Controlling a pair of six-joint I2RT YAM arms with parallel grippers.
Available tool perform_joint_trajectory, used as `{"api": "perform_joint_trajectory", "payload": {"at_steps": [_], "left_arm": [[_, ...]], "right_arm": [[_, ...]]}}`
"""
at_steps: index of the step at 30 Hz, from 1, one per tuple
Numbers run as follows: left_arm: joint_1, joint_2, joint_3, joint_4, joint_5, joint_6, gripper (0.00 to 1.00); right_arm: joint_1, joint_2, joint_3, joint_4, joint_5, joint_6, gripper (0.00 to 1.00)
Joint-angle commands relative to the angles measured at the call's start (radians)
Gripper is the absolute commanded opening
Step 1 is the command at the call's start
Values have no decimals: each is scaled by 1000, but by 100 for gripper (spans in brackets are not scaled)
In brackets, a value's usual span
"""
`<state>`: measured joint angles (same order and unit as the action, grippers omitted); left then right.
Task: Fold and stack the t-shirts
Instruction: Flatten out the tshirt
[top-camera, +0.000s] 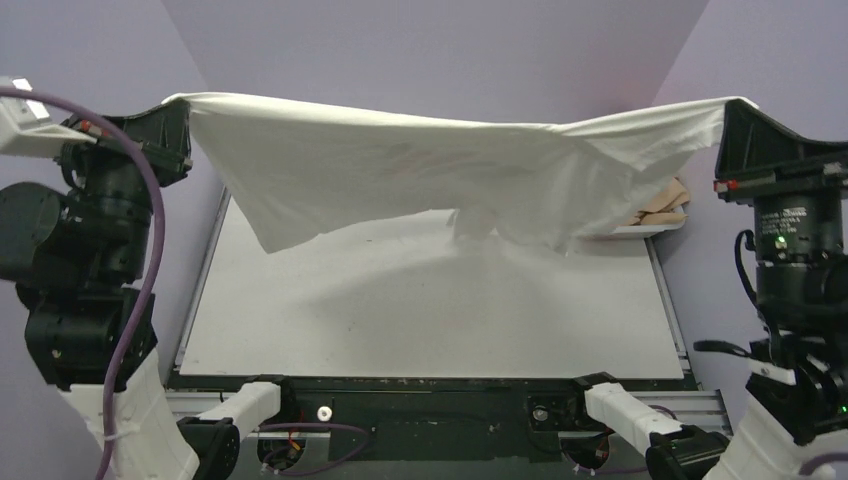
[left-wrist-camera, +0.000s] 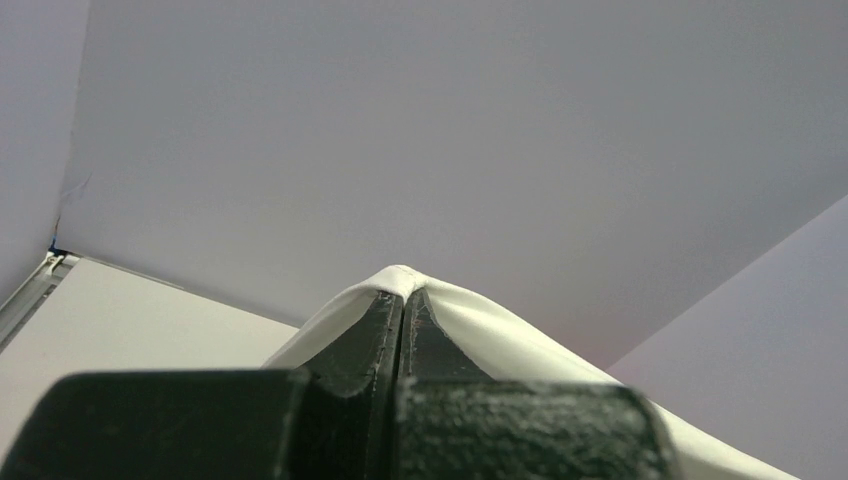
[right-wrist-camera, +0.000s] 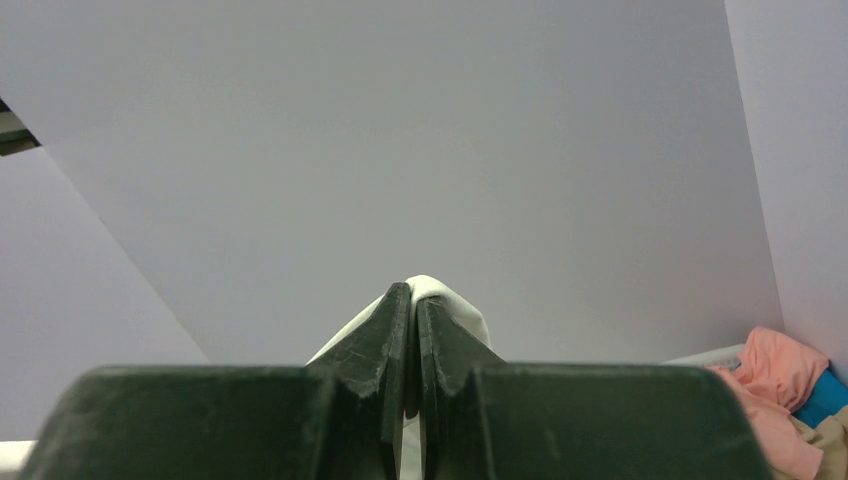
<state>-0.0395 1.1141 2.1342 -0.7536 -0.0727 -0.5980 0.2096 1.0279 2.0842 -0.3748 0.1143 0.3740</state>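
Two hands are held high over the bench, well apart. Left hand: jaws are pressed together on one corner of the white t-shirt; in the left wrist view a fold of white cloth is seen pinched at the fingertips. From the left hand the shirt is stretched as a wide sheet across to the right hand, top edge nearly taut, slight sag toward the middle. Lower edge is hung loose below and between the hands; whether its lowest fold touches the bench cannot be told. Faint print is seen through the cloth about midway between the hands. Right hand: jaws are closed on the opposite corner, a small tuft of white cloth pinched at the tips in the right wrist view. Below and near the right hand a salmon-pink t-shirt, a blue t-shirt and a tan t-shirt are piled, partly hidden behind the hanging cloth in the top view.
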Motion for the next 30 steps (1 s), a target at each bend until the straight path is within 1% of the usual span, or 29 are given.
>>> {"api": "perform_joint_trajectory", "payload": {"at_steps": [1, 4, 6, 9, 12, 14, 15, 16, 17, 18, 19, 20, 21, 22, 23, 24, 25, 26, 27, 28, 30], "left_arm": [[4, -78, 27, -34, -4, 9, 0], [4, -92, 87, -67, -12, 7, 0], [4, -97, 92, -73, -12, 0, 0], [4, -88, 47, -45, -32, -12, 0], [4, -48, -18, -41, -63, -14, 0], [4, -24, -106, 7, -71, -16, 0], [4, -14, -195, 29, -78, -20, 0], [4, -9, -243, 79, -83, -24, 0], [4, -2, -353, 109, -92, -29, 0], [4, 2, -413, 170, -99, -30, 0], [4, 11, -530, 205, -104, -30, 0], [4, 17, -585, 275, -104, -30, 0], [3, 30, -692, 309, -100, -32, 0], [3, 38, -741, 374, -89, -33, 0], [3, 56, -839, 406, -82, -38, 0], [3, 65, -883, 473, -70, -44, 0], [3, 88, -972, 510, -58, -54, 0], [3, 103, -1011, 576, -45, -56, 0], [3, 140, -1065, 603, -40, -59, 0], [3, 166, -1083, 635, -33, -59, 0], [3, 249, -1105, 654, -31, -57, 0]], "right_arm": [[-7, -88, 19, 22, -1, 2, 0], [-7, -95, 61, -6, 14, -11, 0], [-7, -82, 87, -16, 45, -27, 0], [-6, -51, 73, -14, 125, -51, 0], [-6, 29, 55, -9, 176, -87, 0], [-6, 89, 24, -6, 215, -105, 0], [-7, 126, 4, -4, 239, -109, 0], [-7, 141, -48, 14, 248, -116, 0], [-7, 168, -84, 49, 263, -117, 0], [-7, 179, -161, 73, 268, -119, 0], [-7, 199, -206, 123, 270, -118, 0], [-8, 206, -293, 146, 268, -114, 0], [-8, 221, -333, 187, 258, -111, 0], [-9, 228, -413, 205, 252, -104, 0], [-9, 240, -455, 250, 242, -98, 0], [-8, 246, -543, 275, 234, -81, 0], [-8, 258, -587, 319, 229, -62, 0], [-9, 265, -663, 343, 218, -53, 0], [-9, 283, -702, 401, 211, -37, 0], [-9, 296, -767, 425, 196, -28, 0], [-9, 344, -830, 480, 167, -16, 0]]}}
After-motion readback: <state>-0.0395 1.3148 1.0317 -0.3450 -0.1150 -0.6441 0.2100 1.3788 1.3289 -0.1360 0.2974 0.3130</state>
